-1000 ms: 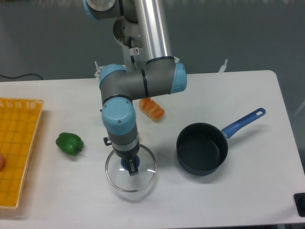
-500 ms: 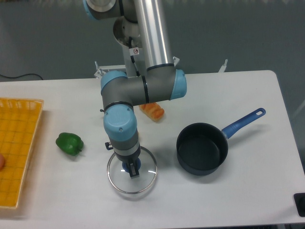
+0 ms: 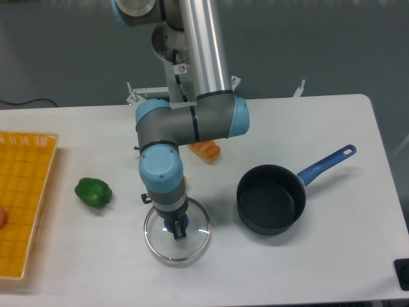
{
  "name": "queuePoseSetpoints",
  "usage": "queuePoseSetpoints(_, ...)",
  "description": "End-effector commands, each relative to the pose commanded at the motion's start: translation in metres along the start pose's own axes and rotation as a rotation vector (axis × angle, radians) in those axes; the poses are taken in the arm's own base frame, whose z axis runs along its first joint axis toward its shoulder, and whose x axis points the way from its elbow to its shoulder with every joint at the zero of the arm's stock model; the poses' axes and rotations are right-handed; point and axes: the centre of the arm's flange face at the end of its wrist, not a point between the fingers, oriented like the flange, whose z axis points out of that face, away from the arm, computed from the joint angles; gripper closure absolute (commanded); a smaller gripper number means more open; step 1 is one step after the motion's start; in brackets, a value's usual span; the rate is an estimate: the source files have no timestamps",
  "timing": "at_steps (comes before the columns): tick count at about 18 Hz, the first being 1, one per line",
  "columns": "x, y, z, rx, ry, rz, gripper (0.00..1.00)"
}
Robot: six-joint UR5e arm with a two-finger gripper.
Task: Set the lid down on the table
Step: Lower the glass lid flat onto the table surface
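Camera view from the front shows you the arm reaching down over the table (image 3: 332,121), its gripper (image 3: 177,225) pointing straight at the middle of the lid (image 3: 195,225). You can see the two fingers closed in around the small blue knob at the lid's centre, gripping it. The lid itself sits low over the white tabletop near the front edge, left of the saucepan (image 3: 271,199) and apart from it; whether its rim touches the surface you cannot tell from this angle. The saucepan stands open, its long blue handle pointing up and to the right. Behind the arm's elbow you see an orange food item (image 3: 208,149), partly hidden. A green pepper (image 3: 93,192) lies to the left of the lid, and a yellow basket (image 3: 22,192) rests at the far left edge.
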Motion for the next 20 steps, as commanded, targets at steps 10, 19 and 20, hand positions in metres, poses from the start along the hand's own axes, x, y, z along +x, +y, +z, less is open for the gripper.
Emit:
queuePoseSetpoints(10, 0.001, -0.001, 0.009, -0.023, 0.013, 0.003, 0.43)
queuePoseSetpoints(19, 0.001, -0.005, 0.014, -0.024, 0.019, 0.010, 0.43)
queuePoseSetpoints(20, 0.001, -0.005, 0.014, -0.024, 0.019, 0.010, 0.43)
